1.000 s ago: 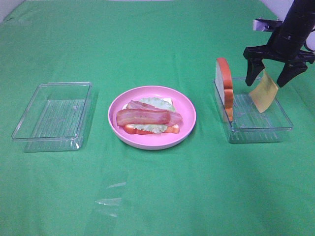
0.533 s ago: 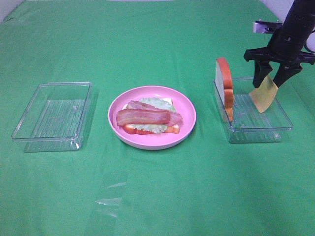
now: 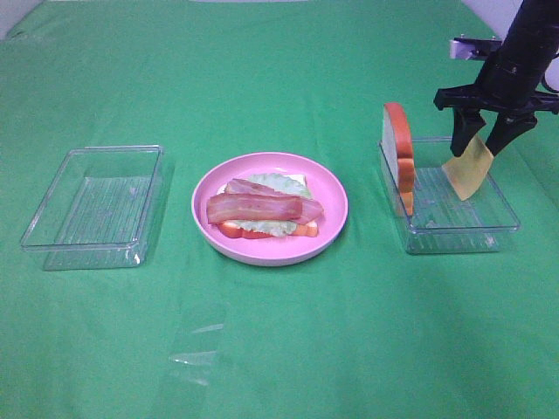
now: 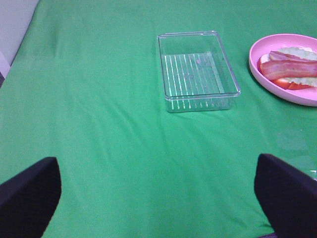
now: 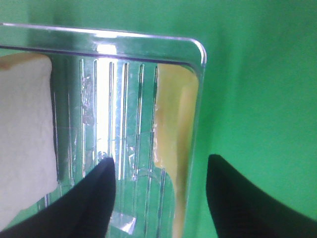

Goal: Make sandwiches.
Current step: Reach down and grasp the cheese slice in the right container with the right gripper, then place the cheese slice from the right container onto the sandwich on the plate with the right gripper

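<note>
Yellow cheese square (image 3: 470, 166) leans in ribbed tray (image 3: 454, 237).

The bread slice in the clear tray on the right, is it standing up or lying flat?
Standing up: the bread slice rests on its edge against the left wall of the clear tray.

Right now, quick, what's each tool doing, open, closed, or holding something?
Left tool: open, holding nothing.
Right tool: straddling the cheese slice in the clear tray; grip cannot be told.

Nothing legible anywhere (no text, label, brand or number).
</note>
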Robot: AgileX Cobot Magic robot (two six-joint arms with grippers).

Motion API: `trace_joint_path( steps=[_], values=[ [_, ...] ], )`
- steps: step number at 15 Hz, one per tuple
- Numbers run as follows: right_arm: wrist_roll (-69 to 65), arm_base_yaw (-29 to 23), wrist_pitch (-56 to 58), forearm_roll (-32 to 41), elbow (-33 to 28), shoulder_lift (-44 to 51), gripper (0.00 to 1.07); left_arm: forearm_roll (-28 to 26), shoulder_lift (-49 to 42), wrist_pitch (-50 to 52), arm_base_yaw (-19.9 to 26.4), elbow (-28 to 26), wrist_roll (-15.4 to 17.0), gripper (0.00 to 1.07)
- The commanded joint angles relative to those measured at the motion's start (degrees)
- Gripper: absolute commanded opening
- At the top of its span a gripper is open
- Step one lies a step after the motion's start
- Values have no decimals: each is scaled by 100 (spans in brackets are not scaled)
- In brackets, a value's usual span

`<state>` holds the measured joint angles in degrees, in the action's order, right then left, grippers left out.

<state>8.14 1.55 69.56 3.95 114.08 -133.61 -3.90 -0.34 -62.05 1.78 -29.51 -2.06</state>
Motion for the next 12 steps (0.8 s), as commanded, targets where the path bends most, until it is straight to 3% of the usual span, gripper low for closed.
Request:
trace_joint_path(
  steps=[1, 8, 12],
  values=[
    [6, 0, 109, -143, 17, -34, 50, -52, -63, 63, 29, 0, 17, 98],
    [6, 0, 172, -344, 17, -34, 0, -52, -63, 63, 29, 0, 17, 98],
    [-63, -6, 241, -235, 17, 223, 0, -52, -63, 63, 29, 0, 17, 98]
  ],
)
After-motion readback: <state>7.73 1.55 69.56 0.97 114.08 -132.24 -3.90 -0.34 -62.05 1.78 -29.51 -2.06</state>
